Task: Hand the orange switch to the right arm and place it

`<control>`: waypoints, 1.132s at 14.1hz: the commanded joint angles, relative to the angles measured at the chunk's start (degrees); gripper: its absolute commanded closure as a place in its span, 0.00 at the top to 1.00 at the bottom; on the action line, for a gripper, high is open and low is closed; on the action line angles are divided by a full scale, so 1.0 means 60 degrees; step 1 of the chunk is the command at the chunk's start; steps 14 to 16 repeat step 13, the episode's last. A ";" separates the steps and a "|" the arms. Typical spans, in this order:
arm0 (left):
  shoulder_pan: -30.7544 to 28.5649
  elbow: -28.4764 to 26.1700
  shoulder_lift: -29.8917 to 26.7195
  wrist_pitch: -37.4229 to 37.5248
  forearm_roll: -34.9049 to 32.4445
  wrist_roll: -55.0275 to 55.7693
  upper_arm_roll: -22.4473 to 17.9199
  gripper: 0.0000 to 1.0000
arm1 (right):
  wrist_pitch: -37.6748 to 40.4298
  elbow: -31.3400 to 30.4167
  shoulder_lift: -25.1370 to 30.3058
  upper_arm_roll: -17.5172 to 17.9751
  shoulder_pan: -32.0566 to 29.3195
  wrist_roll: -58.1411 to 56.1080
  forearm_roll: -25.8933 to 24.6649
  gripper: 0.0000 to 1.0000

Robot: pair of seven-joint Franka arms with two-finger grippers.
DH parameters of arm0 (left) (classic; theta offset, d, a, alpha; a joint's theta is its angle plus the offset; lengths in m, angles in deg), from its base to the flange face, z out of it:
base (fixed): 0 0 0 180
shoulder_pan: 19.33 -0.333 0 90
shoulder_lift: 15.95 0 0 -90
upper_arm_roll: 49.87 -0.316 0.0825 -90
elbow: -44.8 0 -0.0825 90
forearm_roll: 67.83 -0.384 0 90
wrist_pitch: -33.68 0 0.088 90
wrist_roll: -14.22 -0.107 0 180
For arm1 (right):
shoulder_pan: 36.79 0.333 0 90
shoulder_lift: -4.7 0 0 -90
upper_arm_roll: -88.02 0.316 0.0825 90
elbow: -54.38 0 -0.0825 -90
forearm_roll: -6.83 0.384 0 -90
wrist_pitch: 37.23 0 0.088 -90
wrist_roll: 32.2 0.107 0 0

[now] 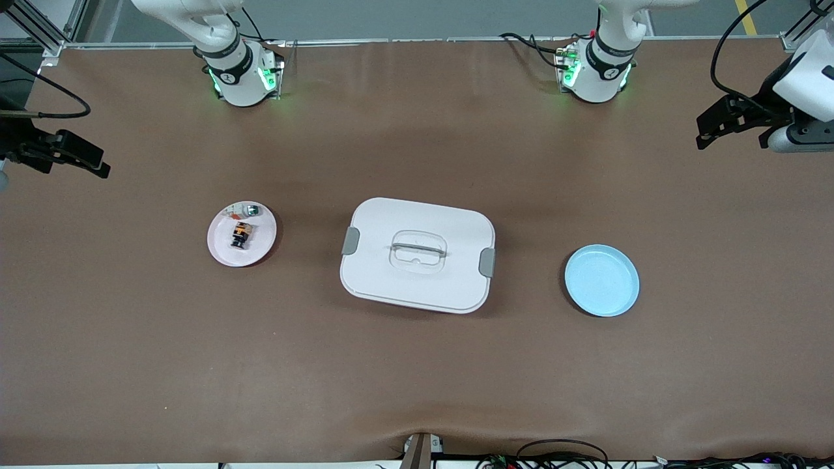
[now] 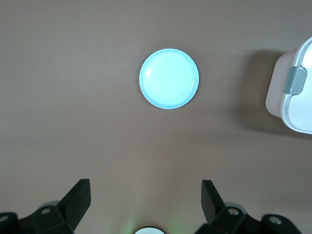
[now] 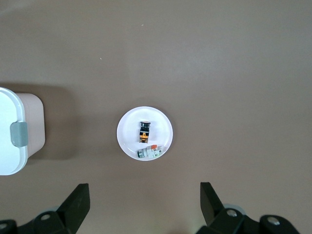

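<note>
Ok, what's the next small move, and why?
Probably bring the right gripper over the white plate holding the orange switch: it hangs open, empty, at that end of the table. The left gripper waits open over its own end.

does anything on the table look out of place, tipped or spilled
Nothing stands out. The orange switch lies on the white plate beside a small grey-white part, the lidded white box sits closed mid-table, and the blue plate is bare. Both grippers hang open, off at the table's ends.
</note>
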 commanded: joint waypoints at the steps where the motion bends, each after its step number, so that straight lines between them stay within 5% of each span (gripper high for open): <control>1: -0.0030 0.0110 0.0025 -0.0025 0.0057 0.0066 0.0013 1.00 | 0.0072 0.0016 0.0132 0.0027 0.0098 -0.0066 -0.0105 1.00; 16: -0.0030 0.0374 0.0172 0.0048 0.0071 0.0637 0.0013 1.00 | 0.0320 -0.0029 0.0337 -0.0060 -0.0252 -0.0007 0.0333 1.00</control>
